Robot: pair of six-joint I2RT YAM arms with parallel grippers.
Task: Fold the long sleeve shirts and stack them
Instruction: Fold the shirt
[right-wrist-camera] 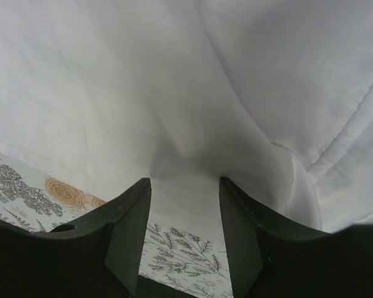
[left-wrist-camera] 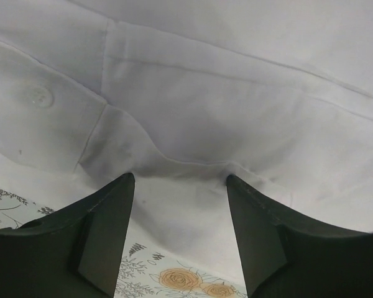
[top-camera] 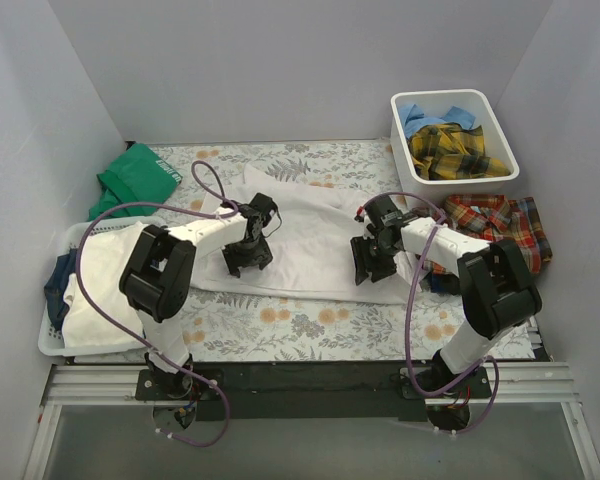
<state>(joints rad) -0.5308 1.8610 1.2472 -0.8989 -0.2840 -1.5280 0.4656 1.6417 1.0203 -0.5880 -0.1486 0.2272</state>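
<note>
White shirt: was laid flat, not yet folded.
Left gripper: was held half-spread at the hem, apparently gripping nothing.
Right gripper: likewise.
Remaining: red plaid shirt, and all stacking.

Large white cloth shirt lies spread flat mid-table; red-orange-navy plaid shirt sits crumpled right; yellow-dark plaid shirt and light blue shirt are bunched in the white bin.
</note>
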